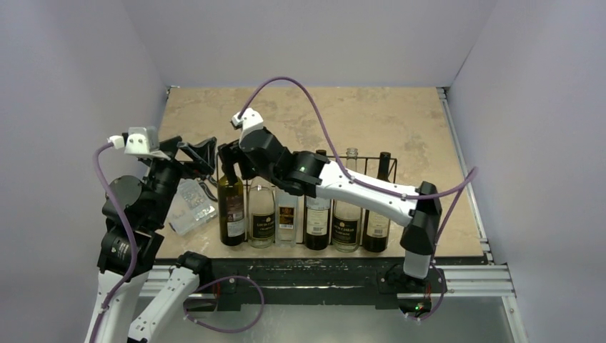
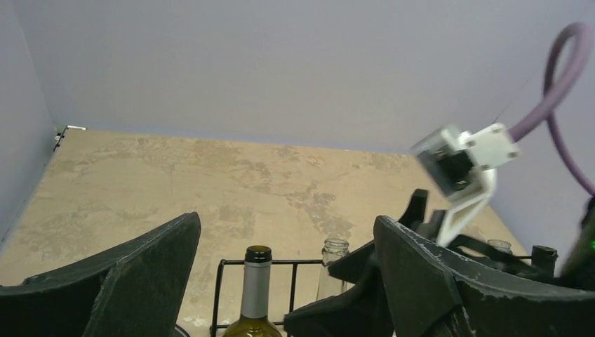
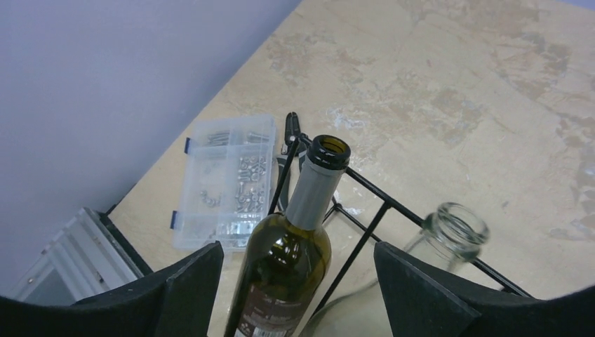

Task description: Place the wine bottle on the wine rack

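Overhead, wine bottle [image 1: 231,207] label illegible; left end effector [image 2: 286,220] apart, right end effector [image 3: 298,247] apart.

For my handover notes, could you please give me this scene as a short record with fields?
wine bottle: upright at the rack's left end, uncapped
right gripper: open, empty, clear of the wine bottle
left gripper: open, empty, left of the rack
other bottles: five, in the rack
box: on the table, left of the rack

Six wine bottles [image 1: 231,207] (dark and clear alike), one wine rack [image 3: 364,239], one organiser box [image 1: 189,207], two robot arms [image 1: 357,191]
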`<state>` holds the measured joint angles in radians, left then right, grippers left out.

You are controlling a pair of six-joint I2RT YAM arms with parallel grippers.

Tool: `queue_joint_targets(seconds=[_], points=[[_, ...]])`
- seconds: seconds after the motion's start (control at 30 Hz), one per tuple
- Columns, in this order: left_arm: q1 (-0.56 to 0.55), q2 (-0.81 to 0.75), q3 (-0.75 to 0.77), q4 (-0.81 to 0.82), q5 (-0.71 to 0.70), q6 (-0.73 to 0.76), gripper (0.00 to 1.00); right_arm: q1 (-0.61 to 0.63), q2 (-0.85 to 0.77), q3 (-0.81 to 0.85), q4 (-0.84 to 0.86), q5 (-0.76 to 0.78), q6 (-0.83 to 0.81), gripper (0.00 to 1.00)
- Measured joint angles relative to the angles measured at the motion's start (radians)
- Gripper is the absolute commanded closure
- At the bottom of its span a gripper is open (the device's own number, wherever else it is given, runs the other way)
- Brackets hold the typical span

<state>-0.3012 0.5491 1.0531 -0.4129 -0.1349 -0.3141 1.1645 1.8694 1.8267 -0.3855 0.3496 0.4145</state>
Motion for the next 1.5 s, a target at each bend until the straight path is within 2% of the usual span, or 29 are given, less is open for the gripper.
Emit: queue_joint_targets(seconds=[0.2, 0.3, 0.53, 0.77, 0.9, 1.13, 1.5], points=[[0.0, -0.019, -0.003, 0.007, 0.0, 0.001, 0.07, 0.0, -0.216, -0.126, 0.033, 0.034, -0.066, 0.09], [0.0, -0.029, -0.003, 0.008, 0.0, 0.0, 0.06, -0.002, -0.366, -0.229, 0.058, 0.104, -0.1, 0.01], [0.0, -0.027, 0.109, -0.044, 0.046, -0.036, 0.03, -0.008, -0.725, -0.434, 0.094, 0.32, -0.187, 0.01], [0.0, -0.117, 0.161, -0.065, 0.026, -0.106, 0.0, -0.008, -0.995, -0.461, 0.151, 0.492, -0.301, 0.01], [0.0, -0.159, 0.17, -0.072, 0.017, -0.135, 0.0, -0.008, -1.075, -0.444, 0.191, 0.571, -0.381, 0.01], [0.0, -0.169, 0.235, -0.126, -0.035, -0.128, 0.0, -0.008, -1.101, -0.354, 0.203, 0.681, -0.524, 0.01], [0.0, -0.192, 0.257, -0.113, -0.127, -0.086, 0.0, -0.009, -1.17, -0.322, 0.256, 0.739, -0.603, 0.01]])
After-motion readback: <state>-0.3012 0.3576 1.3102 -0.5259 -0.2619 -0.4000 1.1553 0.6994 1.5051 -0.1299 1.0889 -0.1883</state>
